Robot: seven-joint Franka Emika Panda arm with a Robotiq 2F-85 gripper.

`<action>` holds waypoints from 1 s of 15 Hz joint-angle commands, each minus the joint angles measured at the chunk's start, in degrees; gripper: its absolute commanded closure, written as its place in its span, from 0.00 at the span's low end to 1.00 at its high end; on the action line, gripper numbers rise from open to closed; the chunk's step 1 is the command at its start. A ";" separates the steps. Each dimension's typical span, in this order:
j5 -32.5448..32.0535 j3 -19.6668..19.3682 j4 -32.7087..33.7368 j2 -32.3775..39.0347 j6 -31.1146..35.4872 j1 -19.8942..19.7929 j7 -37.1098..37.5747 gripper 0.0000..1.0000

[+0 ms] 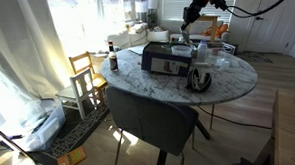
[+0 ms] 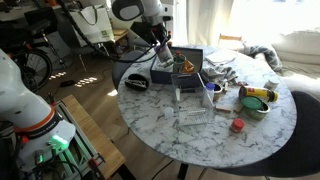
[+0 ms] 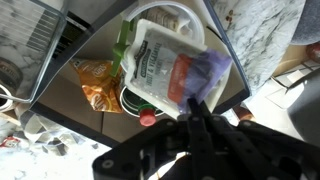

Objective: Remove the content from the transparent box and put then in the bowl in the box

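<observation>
Clear see-through plastic box stands on the round marble table, just beside the large dark grey-blue rectangular box. In the wrist view the tool pinches a glossy white, purple and red soft packet by its edge, above the white round bowl inside the dark box. Slick film may slip from so thin a pinch, or the limp packet could catch the rim and drop beside the orange crinkled bag.
</observation>
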 commanded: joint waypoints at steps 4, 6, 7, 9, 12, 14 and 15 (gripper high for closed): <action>4.77 0.23 0.38 -2.09 -5.12 -0.89 -5.07 1.00; 5.42 -0.03 0.80 -1.55 -4.45 -0.99 -5.76 1.00; 5.36 -0.16 0.98 -1.18 -4.44 -1.13 -5.81 1.00; 5.26 -0.35 1.21 -0.55 -4.40 -1.47 -6.24 1.00; 4.78 -0.55 1.65 0.47 -4.53 -2.16 -6.39 1.00; 4.61 -0.56 2.03 1.19 -4.98 -2.69 -6.48 1.00; 4.39 -0.55 2.20 1.62 -4.82 -2.95 -6.39 1.00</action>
